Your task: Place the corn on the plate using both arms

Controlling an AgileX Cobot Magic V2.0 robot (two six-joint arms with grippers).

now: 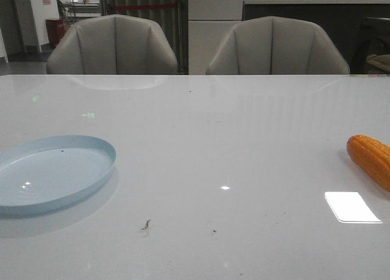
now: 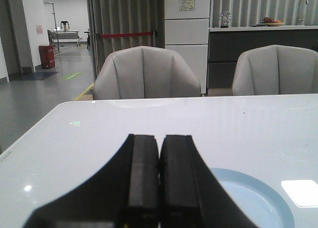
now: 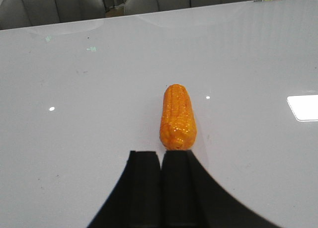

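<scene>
We see both tools clenched, holding nothing: left gripper (image 2: 159,161) just short of the plate (image 2: 258,200), right gripper (image 3: 161,163) just short of the corn (image 3: 177,116). Corn lies bare on the white table (image 1: 244,140), well apart from the plate, two grey chairs (image 1: 113,43) beyond; no readable writing

Item count: one plate (image 1: 52,173), on the table (image 1: 244,146) at the left. One corn (image 1: 370,159), at the right edge. One table. Two chairs, far side: left chair (image 1: 113,45), right chair (image 1: 277,47). Two grippers: left gripper (image 2: 159,188), right gripper (image 3: 160,188).
</scene>
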